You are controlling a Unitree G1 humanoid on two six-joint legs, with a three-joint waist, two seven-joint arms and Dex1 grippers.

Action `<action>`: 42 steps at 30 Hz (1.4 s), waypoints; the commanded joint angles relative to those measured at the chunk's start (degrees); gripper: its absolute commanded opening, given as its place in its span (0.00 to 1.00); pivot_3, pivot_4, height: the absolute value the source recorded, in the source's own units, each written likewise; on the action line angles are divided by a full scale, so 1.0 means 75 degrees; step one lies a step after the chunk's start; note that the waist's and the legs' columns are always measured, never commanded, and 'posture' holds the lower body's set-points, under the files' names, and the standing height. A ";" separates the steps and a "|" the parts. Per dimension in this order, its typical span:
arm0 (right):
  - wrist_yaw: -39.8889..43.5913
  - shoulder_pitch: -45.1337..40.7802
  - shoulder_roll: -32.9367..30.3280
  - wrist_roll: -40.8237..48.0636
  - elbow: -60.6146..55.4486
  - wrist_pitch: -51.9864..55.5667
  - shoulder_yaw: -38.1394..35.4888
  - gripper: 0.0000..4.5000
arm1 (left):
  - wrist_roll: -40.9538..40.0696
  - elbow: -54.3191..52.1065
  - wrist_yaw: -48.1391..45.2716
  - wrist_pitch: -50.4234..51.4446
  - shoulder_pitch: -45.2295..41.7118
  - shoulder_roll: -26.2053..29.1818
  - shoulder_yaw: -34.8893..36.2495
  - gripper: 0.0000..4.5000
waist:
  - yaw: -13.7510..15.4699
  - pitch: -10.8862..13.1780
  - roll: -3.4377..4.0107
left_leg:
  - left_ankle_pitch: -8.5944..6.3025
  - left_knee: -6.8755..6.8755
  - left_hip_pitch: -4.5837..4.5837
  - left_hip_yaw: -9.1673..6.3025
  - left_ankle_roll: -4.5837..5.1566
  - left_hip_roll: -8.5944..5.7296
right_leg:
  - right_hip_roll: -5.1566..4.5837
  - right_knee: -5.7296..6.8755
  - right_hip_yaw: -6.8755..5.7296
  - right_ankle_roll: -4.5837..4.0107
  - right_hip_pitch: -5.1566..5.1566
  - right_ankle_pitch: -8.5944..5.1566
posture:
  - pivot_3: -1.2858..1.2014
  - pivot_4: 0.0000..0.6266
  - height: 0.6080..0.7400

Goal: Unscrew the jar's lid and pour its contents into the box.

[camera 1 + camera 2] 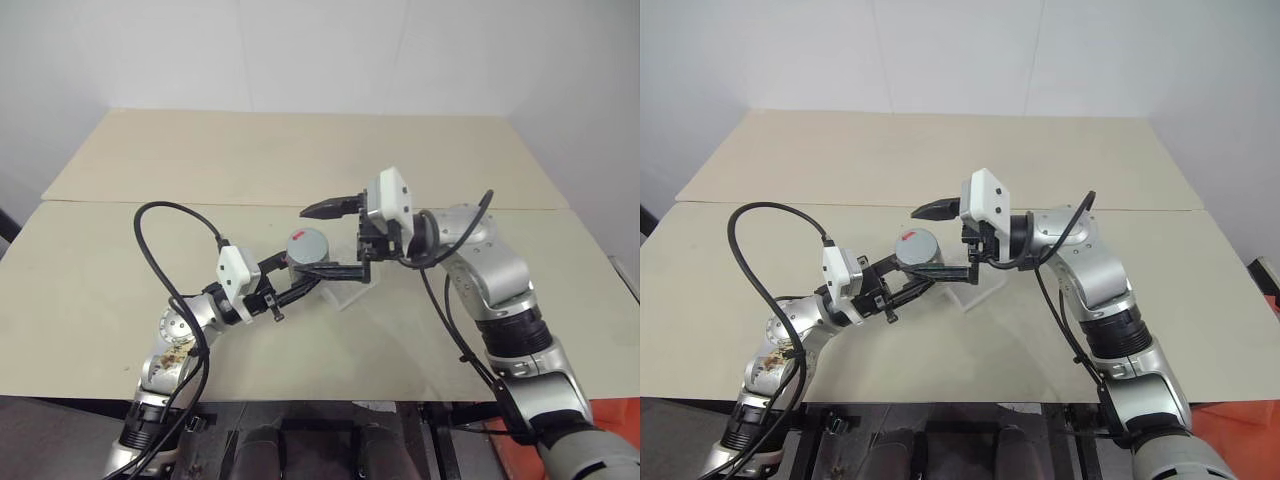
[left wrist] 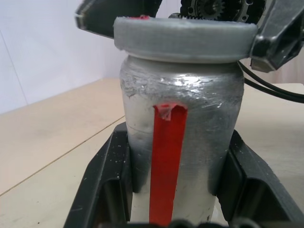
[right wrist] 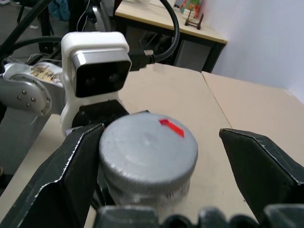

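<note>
The jar (image 2: 190, 118) is a silvery cylinder with a red strip down its side, held upright a little above the table. My left gripper (image 1: 298, 272) is shut on its body, one black finger on each side. The grey lid (image 3: 147, 142), marked with a small red tag, sits on the jar's top. My right gripper (image 1: 305, 240) is open and comes in level from the right, straddling the lid. One of its fingers (image 3: 71, 175) is close against the lid's edge and the other stands apart. The clear box (image 1: 352, 292) lies on the table just under and right of the jar.
Two beige tables (image 1: 300, 150) meet at a seam behind the arms, with bare surface all around the box. A black cable (image 1: 165, 250) loops off my left arm, and another (image 1: 450, 320) hangs along my right forearm. A white wall closes the far side.
</note>
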 commanded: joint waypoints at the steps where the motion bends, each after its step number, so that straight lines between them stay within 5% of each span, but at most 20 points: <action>1: -0.0022 0.0030 -0.0165 0.0046 -0.0010 -0.0199 -0.0409 0.99 | -0.0087 -0.0187 -0.0114 -0.0268 -0.0027 0.0031 0.0053 0.42 | 0.0000 0.0000 0.0000 | 0.0000 0.0000 0.0000 0.0000 0.0000 0.0000 | 0.0000 0.0000 0.0000 0.0000 0.0000 0.0000 | 0.52 0.24 1.00; 26: 0.0168 0.0143 -0.0659 -0.0166 0.0652 -0.0720 -0.0770 0.99 | -0.0072 -0.0163 -0.0222 -0.0305 0.0041 0.0115 0.0107 0.42 | 0.0001 0.0000 0.0000 | 0.0000 -0.0001 0.0000 0.0001 0.0000 0.0000 | 0.0000 -0.0001 0.0000 0.0000 -0.0001 0.0000 | 0.52 0.24 1.00; 32: 0.0691 0.0626 -0.1252 0.0289 -0.0256 -0.0289 -0.0816 0.99 | -0.0039 -0.0058 -0.0260 -0.0329 -0.0035 0.0084 0.0079 0.42 | 0.0063 0.0000 -0.0001 | 0.0000 0.0000 -0.0002 0.0001 0.0000 -0.0002 | -0.0003 -0.0007 0.0000 0.0000 0.0002 0.0000 | 0.52 0.24 1.00; 42: -0.0434 0.0731 -0.0754 0.0740 -0.1684 0.0813 -0.0696 0.99 | 0.0017 0.0021 -0.0271 -0.0402 -0.0127 0.0036 -0.0007 0.42 | 0.0009 0.0000 -0.0001 | 0.0000 0.0001 0.0001 -0.0002 0.0000 0.0000 | 0.0000 -0.0001 0.0001 0.0000 0.0002 0.0000 | 0.52 0.24 1.00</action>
